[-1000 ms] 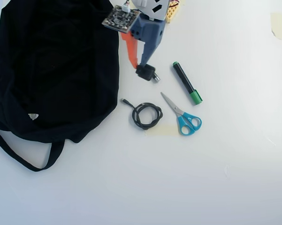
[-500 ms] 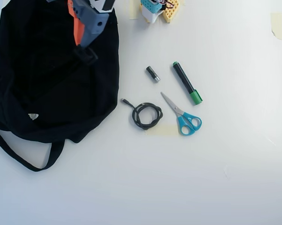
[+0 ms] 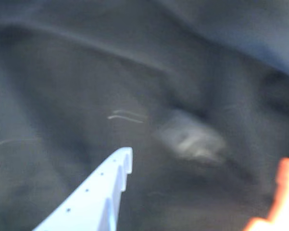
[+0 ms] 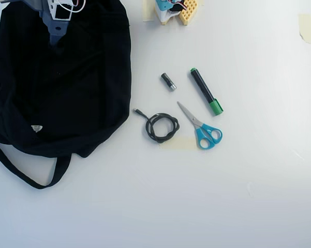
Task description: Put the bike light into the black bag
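White and orange fingers of the tool point(image 3: 202, 192) hang apart and empty over dark folds of the black bag point(image 4: 88, 93), where a blurred pale lump, perhaps the bike light point(image 3: 192, 139), lies; best retreat upward without snagging fabric.

The wrist view is blurred. Dark folded fabric of the black bag point(image 3: 62, 86) fills almost the whole picture. A white toothed finger point(image 3: 101, 192) of the gripper point(image 3: 197, 178) comes in from the lower edge, and an orange finger point(image 3: 283, 202) shows at the lower right corner; they stand well apart. Between them, a pale grey smudge point(image 3: 192, 139) lies on the fabric; what it is cannot be told.
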